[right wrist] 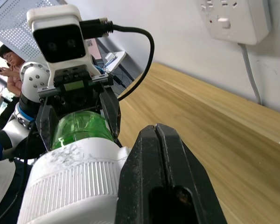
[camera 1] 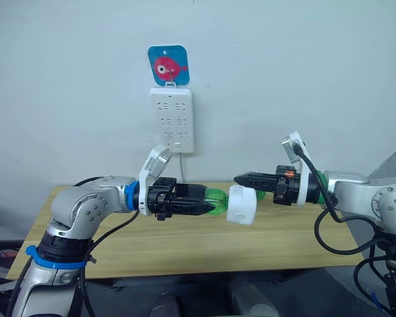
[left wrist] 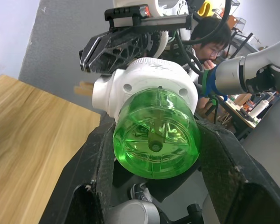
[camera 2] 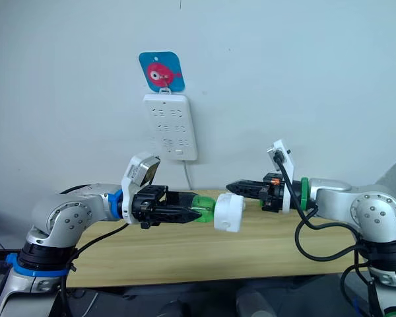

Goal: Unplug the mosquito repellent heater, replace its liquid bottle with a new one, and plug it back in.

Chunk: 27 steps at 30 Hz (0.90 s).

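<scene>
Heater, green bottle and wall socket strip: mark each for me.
mosquito repellent heater [camera 1: 241,205], left eye view, on its white side wall.
green bottle [left wrist: 155,135], left wrist view, on its round base.
socket strip [camera 2: 171,127], right eye view, on its front face.

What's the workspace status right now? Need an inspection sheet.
Surface: wooden table, bare where visible.
Job's things: mosquito repellent heater held in the air over the table, unplugged; green bottle joined to it.
Clutter: nothing seen.
Grippers: left gripper shut on the bottle; right gripper closed at the heater's top.
Cables: black cable loops along the right arm; white cord drops from the socket strip.
Surroundings: socket strip on the wall under a fish hook plate; a person behind.
</scene>
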### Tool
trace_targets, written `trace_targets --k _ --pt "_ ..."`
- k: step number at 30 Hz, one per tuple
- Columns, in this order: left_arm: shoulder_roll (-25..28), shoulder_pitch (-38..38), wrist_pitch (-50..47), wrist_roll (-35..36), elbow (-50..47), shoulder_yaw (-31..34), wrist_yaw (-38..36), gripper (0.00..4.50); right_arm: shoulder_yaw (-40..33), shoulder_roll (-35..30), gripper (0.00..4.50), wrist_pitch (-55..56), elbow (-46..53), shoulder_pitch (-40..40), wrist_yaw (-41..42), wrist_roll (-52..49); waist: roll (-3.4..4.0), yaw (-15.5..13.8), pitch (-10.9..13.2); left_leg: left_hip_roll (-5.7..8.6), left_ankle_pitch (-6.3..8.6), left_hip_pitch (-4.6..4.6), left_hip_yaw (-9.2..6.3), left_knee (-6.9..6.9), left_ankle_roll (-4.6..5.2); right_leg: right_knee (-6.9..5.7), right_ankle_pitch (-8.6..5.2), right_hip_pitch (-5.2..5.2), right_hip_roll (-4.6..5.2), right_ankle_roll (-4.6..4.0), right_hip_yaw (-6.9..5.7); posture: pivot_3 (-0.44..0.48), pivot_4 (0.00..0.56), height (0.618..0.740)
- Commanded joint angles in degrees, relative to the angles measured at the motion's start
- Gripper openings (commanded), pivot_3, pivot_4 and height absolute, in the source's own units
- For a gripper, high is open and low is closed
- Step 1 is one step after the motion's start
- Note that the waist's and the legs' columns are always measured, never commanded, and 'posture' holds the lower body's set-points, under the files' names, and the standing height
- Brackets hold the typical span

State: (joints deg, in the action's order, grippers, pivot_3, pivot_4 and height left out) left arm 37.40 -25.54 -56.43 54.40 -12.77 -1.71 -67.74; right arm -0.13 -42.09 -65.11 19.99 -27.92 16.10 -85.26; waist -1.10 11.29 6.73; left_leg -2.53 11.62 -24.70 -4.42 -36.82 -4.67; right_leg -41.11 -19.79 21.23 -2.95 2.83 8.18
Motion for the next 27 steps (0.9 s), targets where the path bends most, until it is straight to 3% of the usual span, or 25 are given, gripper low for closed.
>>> trace_targets --k 1,10,16,21,27 --pt "-0.37 -1.94 0.33 2.12 -1.28 2.68 0.58 2.25 0.51 0.48 0.00 -1.11 2.62 0.04 1.82 -0.40 0.00 0.00 0.00 0.00 0.00 0.00 0.00 0.00 0.00 0.00 0.00 0.00 0.00 0.00 0.00 -0.190 0.042 0.740" --pt "0.20 -1.02 1.69 0.79 -1.62 2.11 0.83 2.25 -1.30 1.68 0.00 0.42 1.16 -1.05 1.04 1.83 0.00 0.00 0.00 0.00 0.00 0.00 0.00 0.00 0.00 0.00 0.00 0.00 0.00 0.00 0.00 -0.189 0.044 0.740" --pt "-0.86 2.24 7.13 -3.60 -2.70 1.66 2.80 2.25 -7.78 -0.14 0.00 3.33 -1.76 -0.55 1.57 5.67 0.00 -0.03 0.00 0.01 0.00 0.00 0.01 0.00 0.00 0.02 0.00 -0.01 0.01 0.00 0.02 -0.192 0.045 0.740" --pt "-5.47 6.10 14.93 -8.37 -4.15 1.76 8.20 2.25 -15.74 -1.18 1.55 4.91 -0.45 5.29 -0.77 4.38 -0.01 -0.18 -0.01 0.00 0.00 -0.02 0.01 0.02 0.00 0.05 0.00 -0.01 0.01 0.00 0.01 -0.196 0.048 0.740" --pt "-11.56 9.77 27.60 -17.35 -4.56 0.08 13.84 2.25 -23.16 0.60 3.54 6.20 5.38 19.85 -8.11 -3.60 -0.01 -0.21 -0.05 0.03 0.01 -0.02 0.06 0.00 0.01 0.06 0.00 -0.04 0.02 0.00 0.10 -0.214 0.055 0.740"
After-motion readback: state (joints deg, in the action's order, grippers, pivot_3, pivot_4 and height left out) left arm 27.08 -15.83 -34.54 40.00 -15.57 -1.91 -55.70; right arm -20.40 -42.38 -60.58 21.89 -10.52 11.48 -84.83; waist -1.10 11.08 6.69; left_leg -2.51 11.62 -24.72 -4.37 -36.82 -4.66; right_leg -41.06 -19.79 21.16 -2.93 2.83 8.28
